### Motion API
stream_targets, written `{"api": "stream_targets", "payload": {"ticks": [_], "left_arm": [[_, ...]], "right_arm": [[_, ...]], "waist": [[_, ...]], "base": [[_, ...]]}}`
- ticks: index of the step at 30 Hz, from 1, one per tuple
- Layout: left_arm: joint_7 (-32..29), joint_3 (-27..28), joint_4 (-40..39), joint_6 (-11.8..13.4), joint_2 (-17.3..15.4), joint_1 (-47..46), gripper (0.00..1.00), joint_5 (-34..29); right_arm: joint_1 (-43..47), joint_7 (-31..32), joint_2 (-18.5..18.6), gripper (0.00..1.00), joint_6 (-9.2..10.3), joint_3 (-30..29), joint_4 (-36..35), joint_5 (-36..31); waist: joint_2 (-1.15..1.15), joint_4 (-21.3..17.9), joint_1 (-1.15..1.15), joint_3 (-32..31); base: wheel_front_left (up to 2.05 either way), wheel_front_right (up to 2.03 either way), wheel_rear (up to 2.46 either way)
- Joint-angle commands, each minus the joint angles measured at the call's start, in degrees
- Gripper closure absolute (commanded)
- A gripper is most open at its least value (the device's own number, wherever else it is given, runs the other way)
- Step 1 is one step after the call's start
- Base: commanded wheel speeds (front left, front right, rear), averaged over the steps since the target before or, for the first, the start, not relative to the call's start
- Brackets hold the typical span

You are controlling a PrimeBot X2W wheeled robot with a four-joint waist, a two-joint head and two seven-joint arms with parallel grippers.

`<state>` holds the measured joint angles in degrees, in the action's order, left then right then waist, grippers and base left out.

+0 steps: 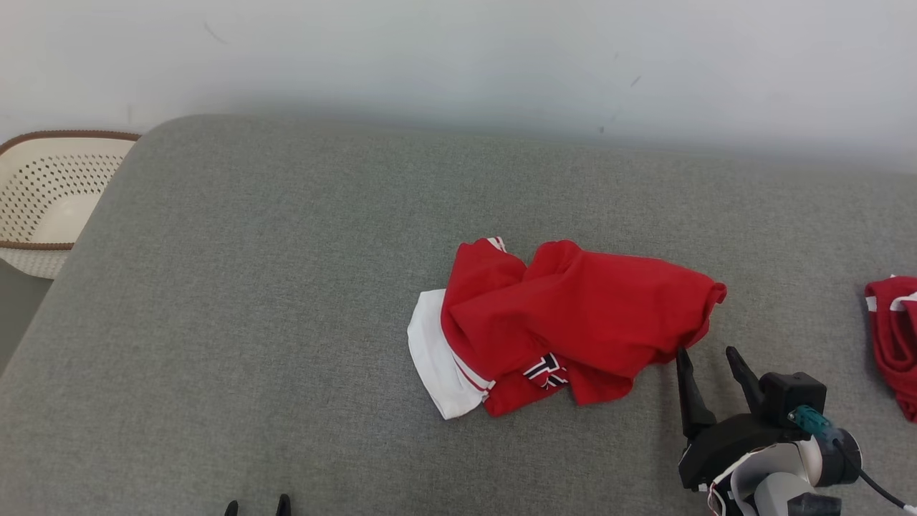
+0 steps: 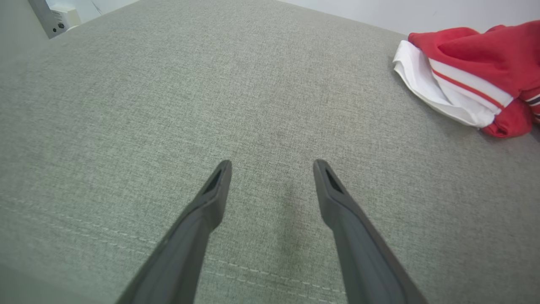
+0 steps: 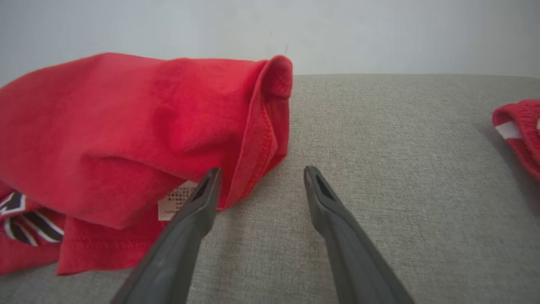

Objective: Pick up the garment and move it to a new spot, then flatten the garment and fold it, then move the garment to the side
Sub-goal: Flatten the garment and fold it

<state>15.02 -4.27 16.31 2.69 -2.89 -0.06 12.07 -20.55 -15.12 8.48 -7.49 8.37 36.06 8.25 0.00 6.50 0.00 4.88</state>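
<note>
A crumpled red garment (image 1: 573,322) with a white band and a dark striped patch lies near the middle of the grey padded surface (image 1: 286,287). My right gripper (image 1: 708,352) stands open just at its lower right edge, its left finger touching the red hem. In the right wrist view the right gripper (image 3: 260,174) is open with the garment (image 3: 126,139) and a small white label on its left side. My left gripper (image 1: 257,504) peeks in at the bottom edge. In the left wrist view the left gripper (image 2: 272,165) is open over bare fabric, the garment (image 2: 476,67) far to the upper right.
A second red and white garment (image 1: 894,337) lies at the right edge of the surface, also in the right wrist view (image 3: 519,131). A cream perforated basket (image 1: 50,201) with a brown rim stands beyond the surface's left edge. A pale wall runs behind.
</note>
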Motion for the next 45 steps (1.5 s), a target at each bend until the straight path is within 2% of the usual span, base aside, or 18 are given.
{"api": "stream_targets", "payload": {"ticks": [1,19,20,21,24,27,29,35,40,45], "left_arm": [[0.2,0.0,-0.12,0.2,-0.01,-0.35,0.0,0.42],[0.2,-0.71,0.52,0.14,-0.01,-1.14,0.0,0.46],[0.2,-0.61,0.53,0.09,-0.01,-1.06,0.0,0.44],[0.2,-0.61,0.53,0.09,-0.01,-1.06,0.0,0.44],[0.2,-0.5,0.61,-0.04,-0.01,-0.95,0.0,0.35],[0.2,-0.47,0.56,0.04,-0.01,-0.97,0.0,0.36],[0.2,-0.33,0.44,0.11,-0.01,-0.98,0.0,0.41],[0.2,-0.33,0.91,-0.02,-0.01,-0.24,0.0,0.4],[0.2,0.63,1.44,-0.42,-0.01,0.34,0.0,0.19],[0.2,0.19,1.88,-0.5,0.0,-0.12,0.0,0.59]], "right_arm": [[-0.31,-0.02,-0.24,0.0,0.0,-0.29,0.27,-0.58],[-2.02,-0.01,-1.14,0.0,0.0,-4.22,2.86,-1.77],[-2.03,-0.02,-1.17,0.07,0.0,-4.51,3.04,-1.93],[-2.03,-0.02,-1.17,0.07,0.0,-4.51,3.04,-1.93],[-2.44,-0.02,-1.17,0.32,0.0,-5.16,3.65,-2.07],[-2.64,-0.02,-1.33,0.7,0.0,-5.73,4.44,-2.07],[-2.76,-0.02,-1.38,1.0,0.0,-6.04,4.74,-1.89],[-2.41,-0.02,-2.29,1.0,0.0,-4.88,0.18,0.66],[-1.26,-0.01,-2.9,1.0,0.0,-0.67,-10.88,7.33],[-3.08,-0.01,-1.46,1.0,0.0,4.94,-19.36,13.52]], "waist": [[0.0,0.13,0.0,0.22],[0.0,1.51,0.0,1.19],[0.0,1.57,0.0,1.18],[0.0,1.57,0.0,1.18],[0.0,1.71,0.0,1.26],[0.0,1.75,0.0,1.27],[0.0,1.7,0.0,1.24],[0.0,1.31,0.0,0.38],[0.0,0.23,0.0,-0.84],[0.0,-0.66,0.0,-1.68]], "base": [[0.0,0.0,0.0],[0.0,0.0,0.0],[0.0,0.0,0.0],[0.0,0.0,0.0],[0.0,0.0,0.0],[0.0,0.0,0.0],[0.0,0.0,0.0],[0.0,0.0,0.0],[0.0,0.0,0.0],[0.0,0.0,0.0]]}}
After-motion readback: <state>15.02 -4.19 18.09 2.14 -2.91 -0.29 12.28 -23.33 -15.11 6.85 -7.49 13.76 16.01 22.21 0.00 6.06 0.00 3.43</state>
